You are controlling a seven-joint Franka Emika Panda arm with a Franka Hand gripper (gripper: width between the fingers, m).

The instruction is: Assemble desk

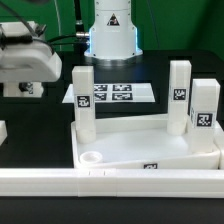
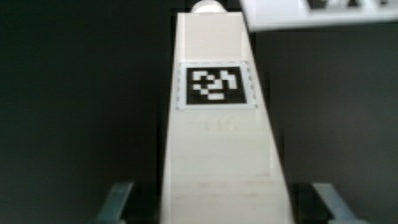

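White leg (image 2: pixel 219 120) between partly closed gripper (image 2: pixel 217 198) fingers.

tabletop (image 1: pixel 150 150): 1 | legs: 3 upright (image 1: pixel 83 100) (image 1: pixel 179 95) (image 1: pixel 205 110) | rail (image 1: pixel 110 182): 1 | marker board (image 1: pixel 115 95): 1

A matte black tabletop (image 1: pixel 40 115) fills most of the exterior view and also forms the dark ground on both sides of the gripper's fingers in the wrist view. Well beyond the gripper, a thin flat white marker board (image 1: pixel 115 95) printed with black-and-white square tags lies flat on that surface. Farther back still hangs a dark green backdrop (image 1: pixel 180 25), possibly a curtain, though the picture is too soft to be sure. Lighting is even and bright, leaving faint sheen on the black surface.
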